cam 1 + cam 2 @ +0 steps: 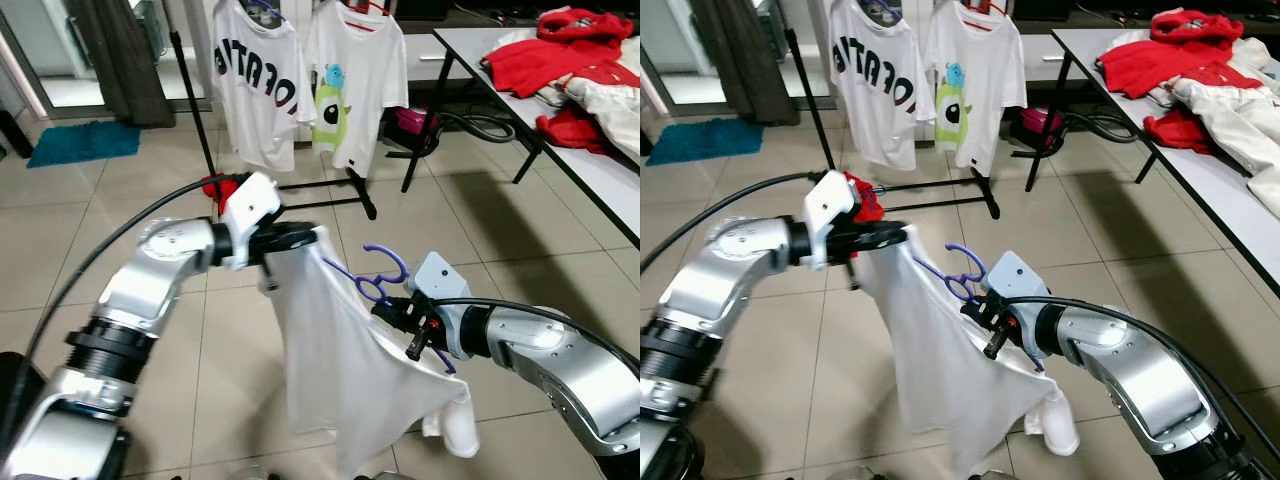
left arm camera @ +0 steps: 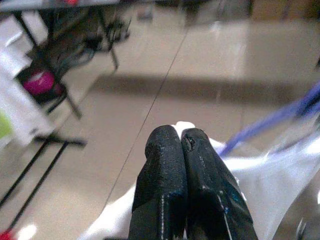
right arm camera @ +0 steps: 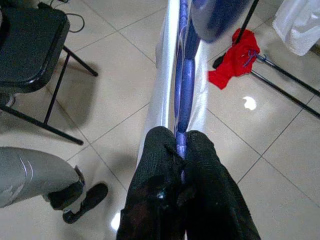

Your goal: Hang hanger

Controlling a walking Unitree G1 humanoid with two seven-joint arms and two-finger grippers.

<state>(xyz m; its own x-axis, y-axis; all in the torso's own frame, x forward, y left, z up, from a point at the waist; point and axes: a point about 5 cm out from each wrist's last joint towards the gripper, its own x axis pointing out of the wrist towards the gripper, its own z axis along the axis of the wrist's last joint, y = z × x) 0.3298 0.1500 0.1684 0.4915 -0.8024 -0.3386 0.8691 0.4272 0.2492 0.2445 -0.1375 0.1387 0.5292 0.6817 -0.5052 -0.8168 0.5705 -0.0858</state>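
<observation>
A white T-shirt hangs in the air in front of me on a purple hanger whose hook sticks up above the collar. My left gripper is shut on the shirt's upper left shoulder; in the left wrist view its fingers pinch white cloth. My right gripper is shut on the hanger's purple bar near the neck. Farther back stands a black clothes rack with two printed white shirts on hangers.
A red cloth lies on the tile floor by the rack's foot. A white table with red and white clothes runs along the right. A black folding chair and a blue mat sit to my left.
</observation>
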